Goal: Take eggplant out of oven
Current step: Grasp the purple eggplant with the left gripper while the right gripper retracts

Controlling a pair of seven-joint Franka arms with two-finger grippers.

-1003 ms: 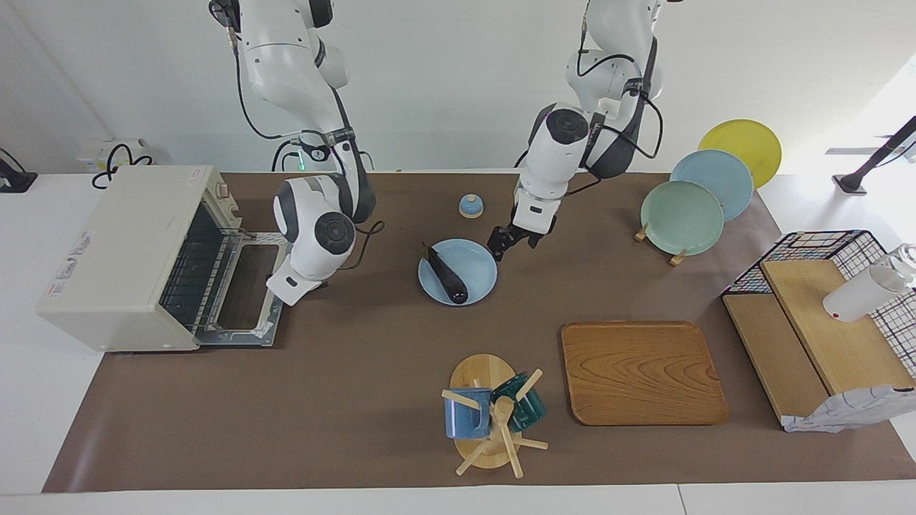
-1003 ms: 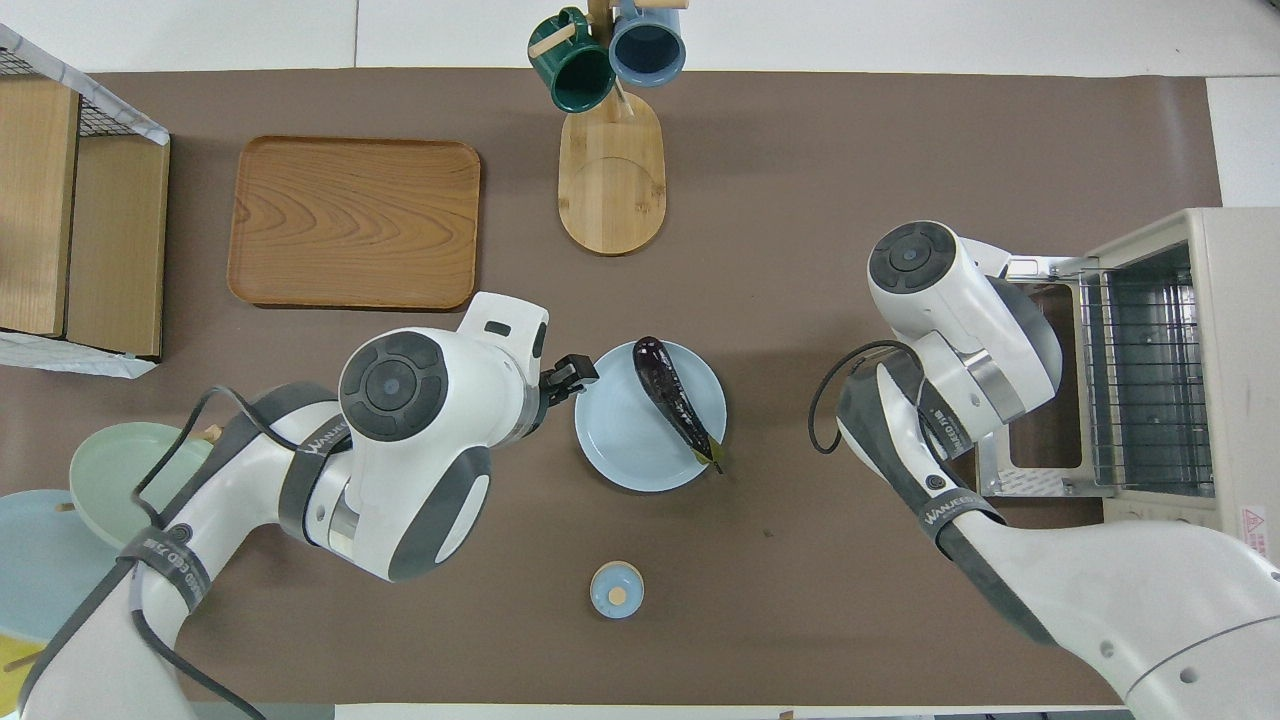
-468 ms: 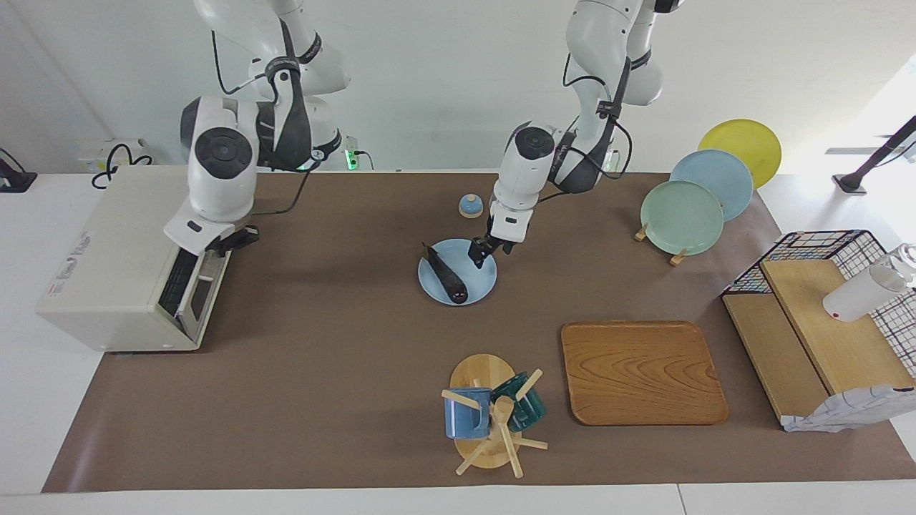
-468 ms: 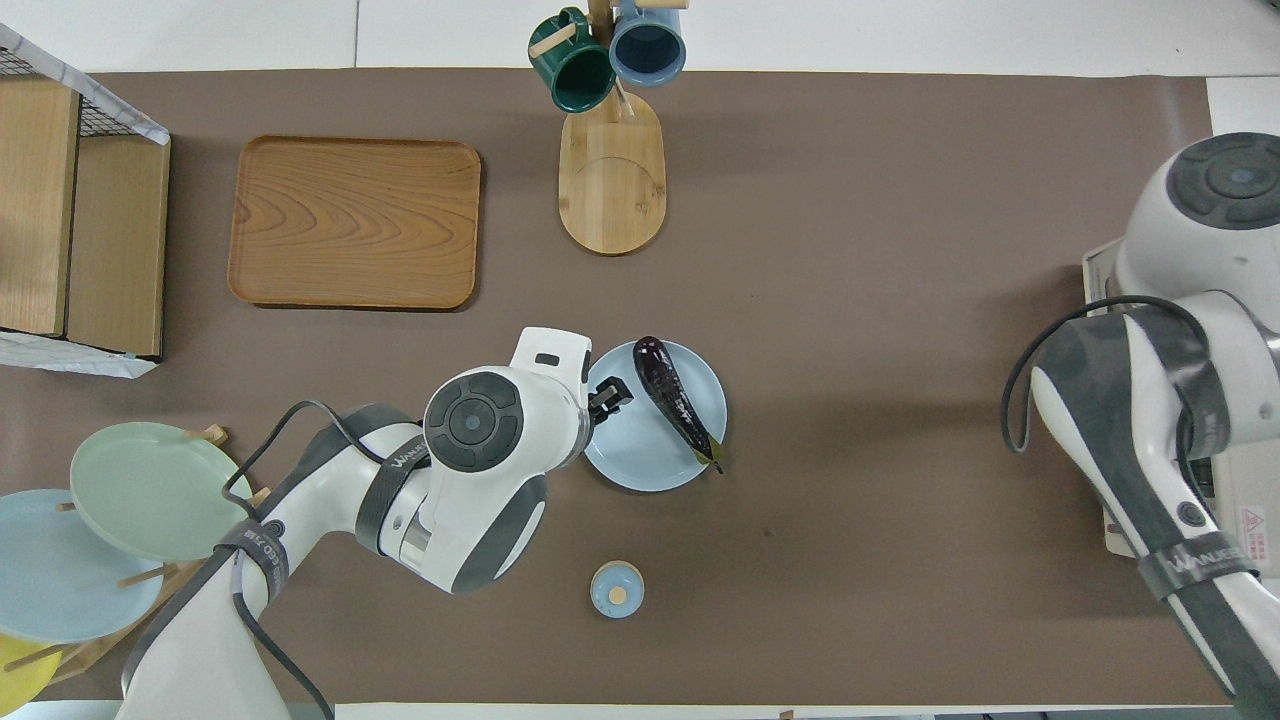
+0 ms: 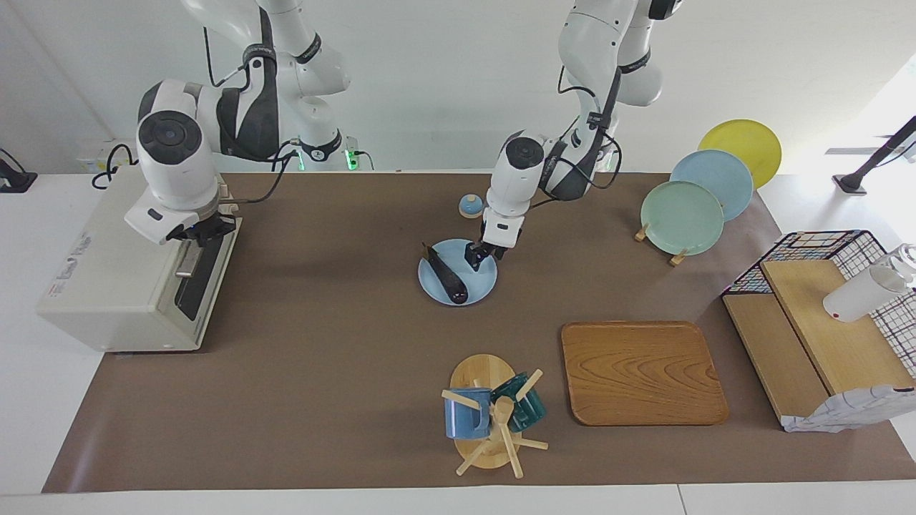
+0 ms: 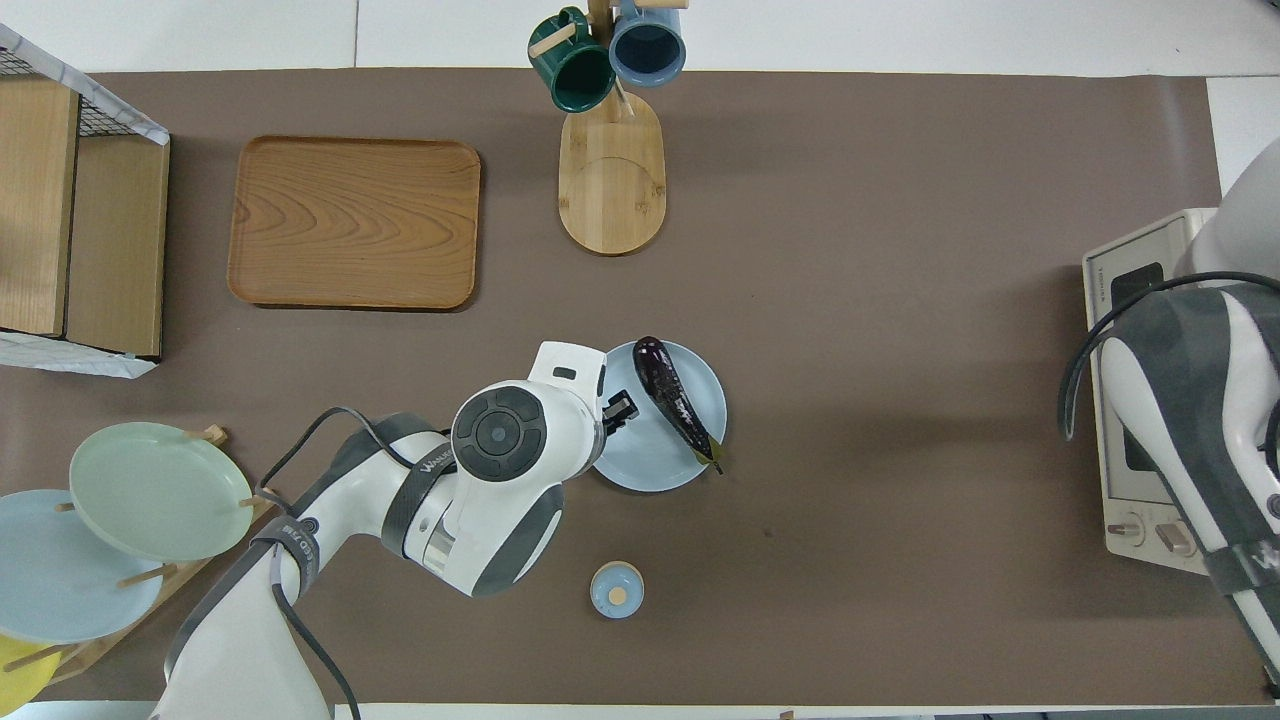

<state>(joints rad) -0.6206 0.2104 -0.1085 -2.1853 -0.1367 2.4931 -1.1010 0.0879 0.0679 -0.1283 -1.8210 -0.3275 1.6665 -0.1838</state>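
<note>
Facing view shows me the eggplant lying on the blue plate on the surface, out of the shut oven, my left hand over the plate and my right hand at the oven's top edge, but I cannot tell either hand's grip.

The oven door is shut, blocking its interior; the right gripper sits at the door's top edge. The left gripper crowds the plate beside the eggplant. Open mat spans the middle toward the table's front edge.
</note>
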